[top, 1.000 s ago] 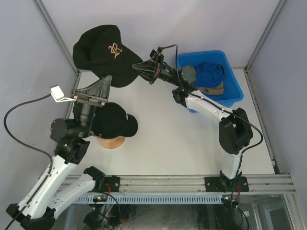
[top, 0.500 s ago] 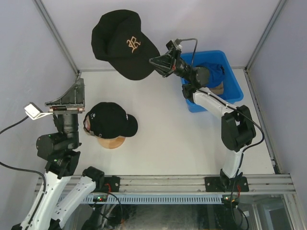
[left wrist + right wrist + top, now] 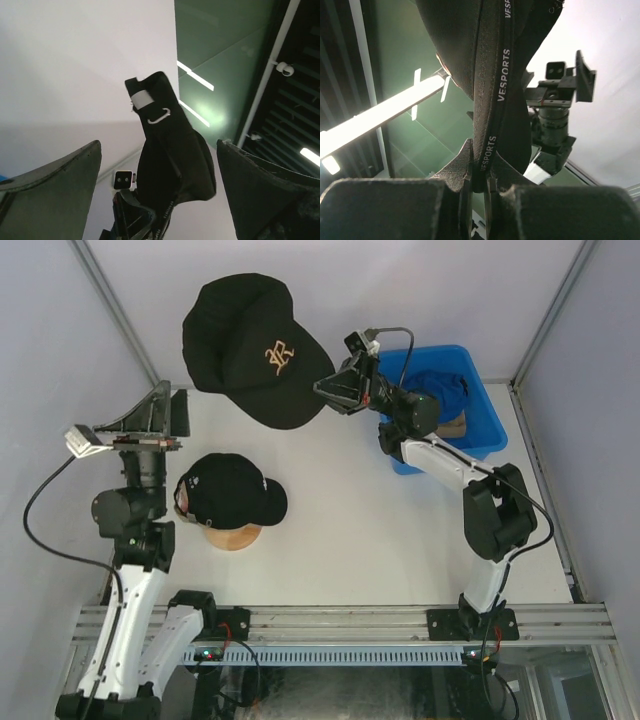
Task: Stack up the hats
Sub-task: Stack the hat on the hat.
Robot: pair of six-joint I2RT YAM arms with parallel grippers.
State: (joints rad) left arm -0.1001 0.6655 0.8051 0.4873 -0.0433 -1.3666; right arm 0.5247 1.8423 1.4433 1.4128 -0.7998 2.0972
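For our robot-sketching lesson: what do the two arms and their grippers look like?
The left arm and right arm have white links joined by black cylindrical joints. The left gripper and right gripper are black and wedge-shaped. Thin black cables loop off the left and right wrists.

The white table (image 3: 350, 530) carries a wooden stand (image 3: 232, 537) at left and a blue bin (image 3: 487, 445) far right.
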